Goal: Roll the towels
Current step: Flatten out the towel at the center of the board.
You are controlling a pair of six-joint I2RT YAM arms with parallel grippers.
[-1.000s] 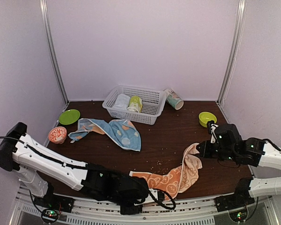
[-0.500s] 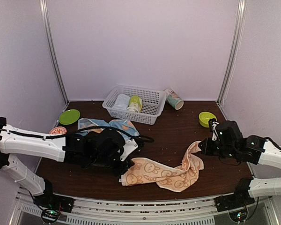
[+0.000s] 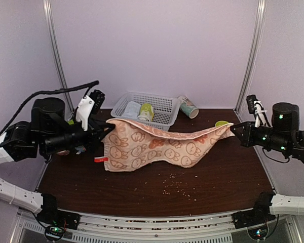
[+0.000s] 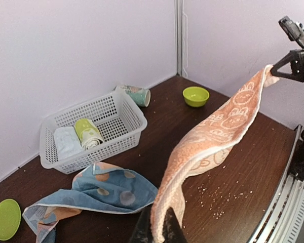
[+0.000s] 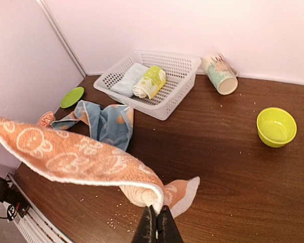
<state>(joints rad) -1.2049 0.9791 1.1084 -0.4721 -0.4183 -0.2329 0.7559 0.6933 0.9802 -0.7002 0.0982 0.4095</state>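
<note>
Since lifting off tabletop, holding peach bunny-print towel stretched midair, corners pinched in left gripper and right gripper; spread flat next

White arm links, bulky black joint housings, looping black cable, small green lights, slim black right tool.

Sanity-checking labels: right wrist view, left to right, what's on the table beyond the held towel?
green plate → white basket → cup on its side → yellow-green bowl. Blue towel left out: it overlaps plate and basket.
</note>
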